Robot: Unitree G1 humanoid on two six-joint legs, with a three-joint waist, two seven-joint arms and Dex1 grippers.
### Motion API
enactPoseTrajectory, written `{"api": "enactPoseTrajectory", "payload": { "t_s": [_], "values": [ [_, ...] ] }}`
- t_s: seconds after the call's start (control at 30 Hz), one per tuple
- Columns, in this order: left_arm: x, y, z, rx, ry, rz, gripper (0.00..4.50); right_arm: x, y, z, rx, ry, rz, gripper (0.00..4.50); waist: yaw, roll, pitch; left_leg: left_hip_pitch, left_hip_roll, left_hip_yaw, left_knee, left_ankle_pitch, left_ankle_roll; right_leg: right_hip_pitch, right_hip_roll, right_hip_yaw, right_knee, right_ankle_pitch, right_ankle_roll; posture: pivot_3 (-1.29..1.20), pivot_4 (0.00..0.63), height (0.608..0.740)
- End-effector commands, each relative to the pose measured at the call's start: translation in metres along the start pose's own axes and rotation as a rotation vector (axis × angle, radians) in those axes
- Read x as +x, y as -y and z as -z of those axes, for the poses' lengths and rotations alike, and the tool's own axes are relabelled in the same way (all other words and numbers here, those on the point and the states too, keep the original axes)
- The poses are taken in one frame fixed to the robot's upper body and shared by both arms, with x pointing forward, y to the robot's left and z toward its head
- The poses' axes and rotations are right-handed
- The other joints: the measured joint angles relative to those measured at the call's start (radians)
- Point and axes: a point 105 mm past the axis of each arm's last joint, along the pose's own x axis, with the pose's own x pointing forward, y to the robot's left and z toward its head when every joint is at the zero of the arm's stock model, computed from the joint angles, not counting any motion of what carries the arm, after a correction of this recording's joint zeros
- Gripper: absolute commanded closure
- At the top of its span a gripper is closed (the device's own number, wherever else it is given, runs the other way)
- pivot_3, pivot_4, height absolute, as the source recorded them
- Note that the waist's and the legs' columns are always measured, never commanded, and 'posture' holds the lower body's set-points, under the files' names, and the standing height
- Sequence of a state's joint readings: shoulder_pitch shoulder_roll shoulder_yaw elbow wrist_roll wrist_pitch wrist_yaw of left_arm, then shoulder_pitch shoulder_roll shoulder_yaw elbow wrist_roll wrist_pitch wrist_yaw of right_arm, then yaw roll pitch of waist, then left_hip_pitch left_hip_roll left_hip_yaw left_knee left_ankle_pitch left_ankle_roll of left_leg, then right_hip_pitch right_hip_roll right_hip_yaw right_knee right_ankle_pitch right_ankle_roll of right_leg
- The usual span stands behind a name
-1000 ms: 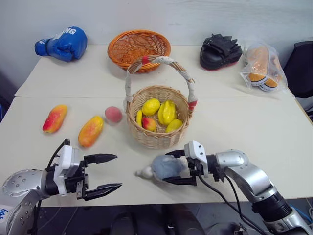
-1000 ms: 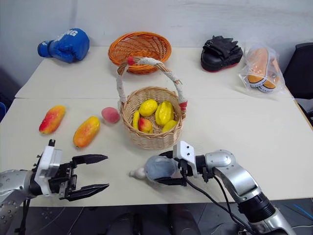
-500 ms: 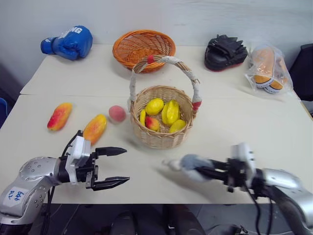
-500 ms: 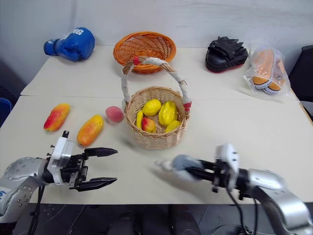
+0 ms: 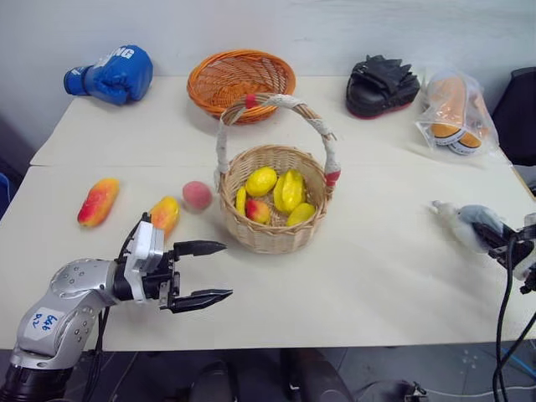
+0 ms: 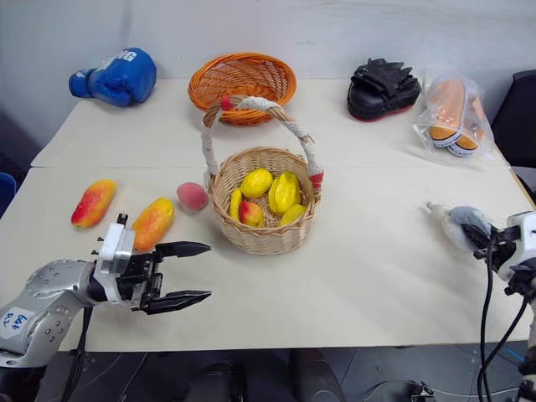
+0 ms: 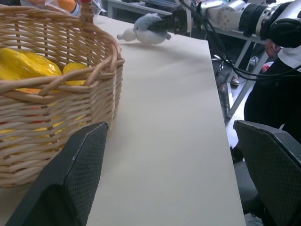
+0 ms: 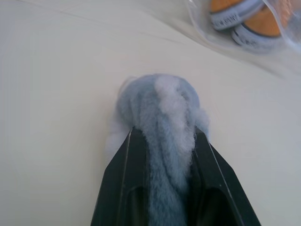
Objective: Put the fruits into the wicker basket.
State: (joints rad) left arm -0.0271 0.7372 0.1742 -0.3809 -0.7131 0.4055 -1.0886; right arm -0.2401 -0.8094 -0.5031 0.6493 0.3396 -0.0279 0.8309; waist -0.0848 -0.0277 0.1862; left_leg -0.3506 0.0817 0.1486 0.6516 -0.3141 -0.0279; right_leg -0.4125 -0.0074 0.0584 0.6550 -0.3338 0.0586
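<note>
Our right claw [image 8: 162,141], at the frame's right edge, clamps the plush toy [image 6: 463,224] clear while our left claw [image 5: 203,272] gapes; we should reach up-left for the nearest mango [image 5: 165,214], left of the wicker basket [image 5: 272,201].

A cream table [image 5: 377,268] carries a round tan wicker basket [image 5: 272,243] at centre. Left of it lie two orange-red mangoes [image 5: 97,201] [image 5: 165,214] and a pink peach [image 5: 197,195]. Far back sit a blue boxing glove [image 5: 110,74] and an orange woven bowl [image 5: 240,82].

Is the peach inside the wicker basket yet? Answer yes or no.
No, the peach lies on the table just left of the wicker basket, outside its rim.
</note>
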Motion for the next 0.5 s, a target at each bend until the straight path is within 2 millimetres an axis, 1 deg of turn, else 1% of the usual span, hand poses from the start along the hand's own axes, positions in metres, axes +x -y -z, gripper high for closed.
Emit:
{"api": "enactPoseTrajectory", "payload": {
  "t_s": [0.03, 0.13, 0.17, 0.27, 0.3, 0.33, 0.37, 0.4, 0.43, 0.5],
  "values": [
    [-0.002, 0.0, -0.011, 0.042, 0.022, -0.016, 0.0, -0.003, 0.011, -0.01, -0.091, 0.026, 0.03, 2.75, -0.001, 0.0, 0.0, 0.0, 0.0, 0.0, 0.0, 0.0, 0.0, 0.0, 0.0, 0.0, 0.0, 0.0, 0.0, 0.0, 0.15, 0.74],
    [-0.007, -0.004, -0.016, 0.06, 0.027, -0.044, 0.0, -0.012, 0.017, -0.019, -0.092, 0.061, 0.033, 1.69, -0.001, 0.0, 0.0, 0.0, 0.0, 0.0, 0.001, 0.0, 0.0, 0.001, 0.0, 0.0, 0.0, 0.0, 0.001, 0.0, 0.15, 0.74],
    [-0.009, -0.007, -0.018, 0.064, 0.028, -0.058, 0.0, -0.016, 0.018, -0.025, -0.118, 0.078, 0.026, 1.35, 0.0, 0.0, 0.0, 0.0, 0.0, 0.0, 0.001, 0.0, 0.0, 0.001, 0.0, 0.0, 0.0, 0.0, 0.001, 0.0, 0.15, 0.74],
    [-0.018, -0.014, -0.018, 0.08, 0.021, -0.109, 0.0, -0.025, 0.017, -0.052, -0.199, 0.172, 0.017, 0.36, 0.001, 0.001, 0.0, 0.0, 0.0, -0.001, 0.001, 0.0, 0.0, 0.001, 0.0, 0.0, 0.0, 0.0, 0.001, 0.0, 0.15, 0.74],
    [-0.023, -0.018, -0.018, 0.084, 0.017, -0.147, 0.0, -0.026, 0.008, -0.065, -0.228, 0.218, -0.026, 0.02, 0.001, 0.001, 0.0, 0.0, 0.0, -0.001, 0.001, 0.0, 0.0, 0.001, 0.0, 0.0, 0.0, 0.0, 0.001, 0.0, 0.15, 0.74],
    [-0.029, -0.022, -0.017, 0.089, 0.014, -0.186, 0.0, -0.026, -0.005, -0.074, -0.261, 0.254, -0.088, 0.02, -0.001, 0.001, 0.0, 0.0, 0.0, -0.001, 0.001, 0.0, 0.0, 0.001, 0.0, 0.0, 0.0, 0.0, 0.001, 0.0, 0.15, 0.74],
    [-0.036, -0.027, -0.017, 0.095, 0.006, -0.235, 0.0, -0.026, -0.025, -0.078, -0.299, 0.265, -0.179, 0.02, -0.003, 0.001, 0.0, 0.0, 0.0, -0.001, 0.0, 0.0, -0.001, 0.001, 0.0, 0.0, 0.0, 0.0, 0.001, 0.0, 0.15, 0.74],
    [-0.043, -0.029, -0.016, 0.101, -0.006, -0.27, 0.0, -0.026, -0.042, -0.078, -0.321, 0.268, -0.255, 0.02, -0.007, 0.001, 0.0, 0.001, 0.001, 0.0, 0.0, 0.001, -0.001, 0.001, 0.0, 0.0, 0.001, 0.0, 0.001, 0.0, 0.15, 0.74],
    [-0.054, -0.034, -0.014, 0.11, -0.026, -0.328, 0.0, -0.026, -0.063, -0.074, -0.34, 0.264, -0.351, 0.02, -0.007, 0.001, 0.0, 0.001, 0.001, 0.0, -0.001, 0.001, -0.002, 0.001, 0.001, 0.0, 0.001, 0.0, 0.001, 0.0, 0.15, 0.74],
    [-0.076, -0.038, -0.009, 0.119, -0.06, -0.433, 0.0, -0.028, -0.098, -0.073, -0.307, 0.3, -0.49, 0.02, -0.011, 0.0, 0.0, 0.002, 0.002, -0.001, -0.002, 0.001, -0.003, 0.001, 0.002, 0.0, 0.001, 0.0, 0.001, 0.0, 0.15, 0.74]
  ]
}}
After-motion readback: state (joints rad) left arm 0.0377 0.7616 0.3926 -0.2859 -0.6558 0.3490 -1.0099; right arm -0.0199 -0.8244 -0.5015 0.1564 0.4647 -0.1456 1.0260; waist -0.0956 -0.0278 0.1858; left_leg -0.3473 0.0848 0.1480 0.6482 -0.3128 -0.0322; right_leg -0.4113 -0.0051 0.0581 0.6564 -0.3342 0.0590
